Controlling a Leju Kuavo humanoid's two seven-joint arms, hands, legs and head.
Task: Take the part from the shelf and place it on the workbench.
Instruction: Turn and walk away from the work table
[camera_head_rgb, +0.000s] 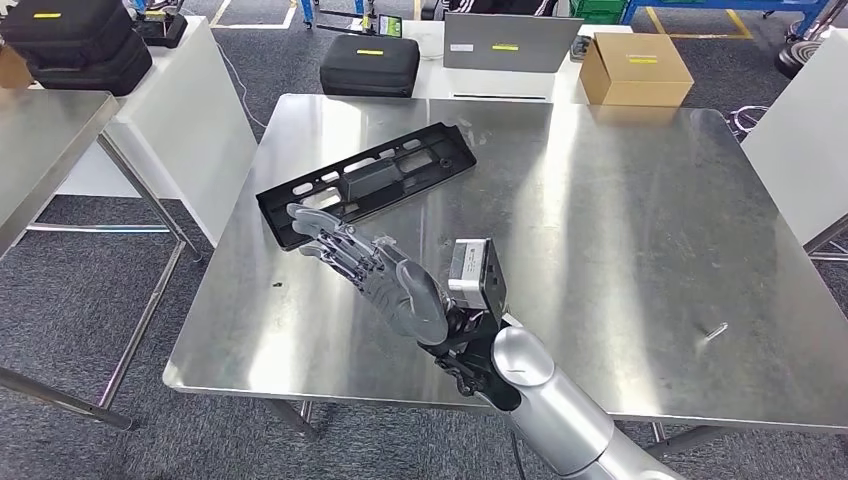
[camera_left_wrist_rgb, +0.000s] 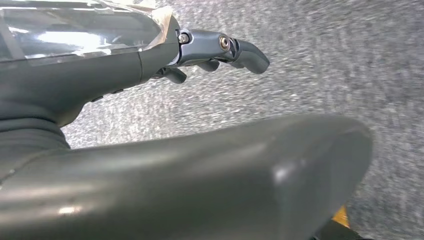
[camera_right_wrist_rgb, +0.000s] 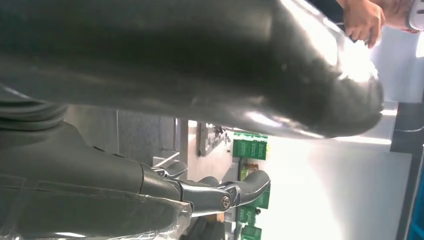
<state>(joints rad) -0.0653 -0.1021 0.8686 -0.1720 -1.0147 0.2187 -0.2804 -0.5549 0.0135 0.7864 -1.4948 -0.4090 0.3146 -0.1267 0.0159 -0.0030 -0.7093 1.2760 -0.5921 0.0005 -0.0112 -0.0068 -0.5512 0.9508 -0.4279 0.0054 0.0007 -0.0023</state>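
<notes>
One long black part (camera_head_rgb: 366, 183) lies flat on the steel surface (camera_head_rgb: 620, 220), far-left area. The right robot hand (camera_head_rgb: 365, 270) hovers just near of it, fingers spread wide, holding nothing. The left robot hand (camera_left_wrist_rgb: 220, 50) hangs over grey floor, and can't tell its state. One cardboard box (camera_head_rgb: 635, 68) and three black cases (camera_head_rgb: 370, 65) sit beyond.

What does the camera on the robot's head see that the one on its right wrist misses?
Head view alone: the whole steel workbench, the long black part lying flat on it, a cardboard box and three black cases beyond, and the right hand open above the table, holding nothing. Right wrist view alone: a person's hand and green crates. Both show that same right hand, its fingers spread and empty.
</notes>
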